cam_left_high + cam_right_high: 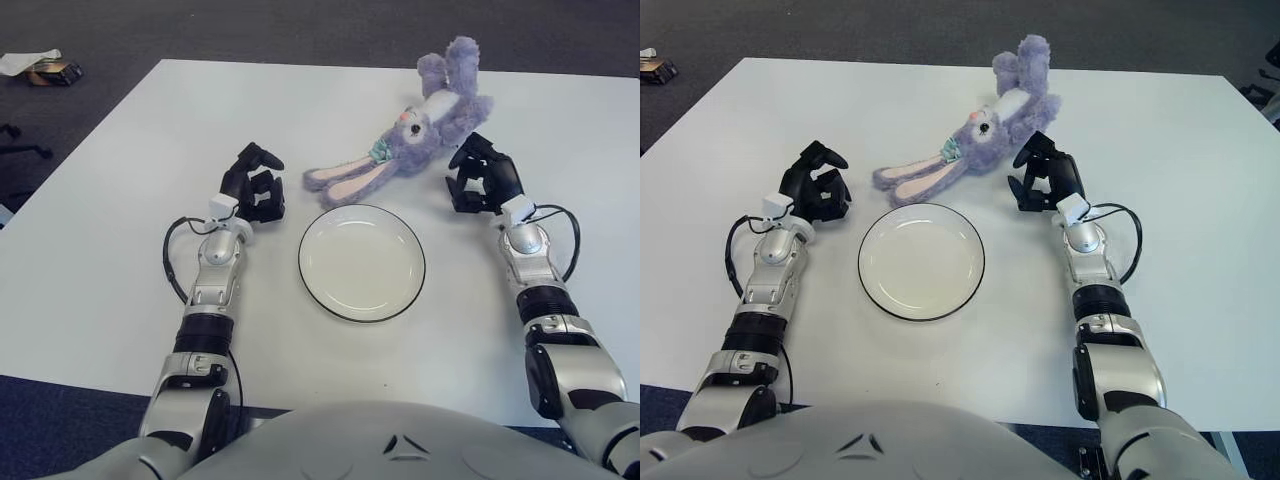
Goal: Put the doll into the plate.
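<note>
Doll point(420, 135) lies beyond the bare plate point(361, 262), unmarked; right hand point(482, 178) loosely curled beside it, left hand point(254, 185) likewise, both grasping nothing.

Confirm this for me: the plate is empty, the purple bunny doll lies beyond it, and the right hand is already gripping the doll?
Not quite. In the left eye view the right hand is beside the doll, holding nothing. The plate is empty and the doll lies beyond it.

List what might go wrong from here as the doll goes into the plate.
1. The right hand sits beside the doll with nothing held; a grab on the long floppy ears could let the body dangle or slip.
2. The doll looks longer than the plate, so ears or legs may hang over the rim.
3. The left hand is close to the plate and could nudge it.
</note>
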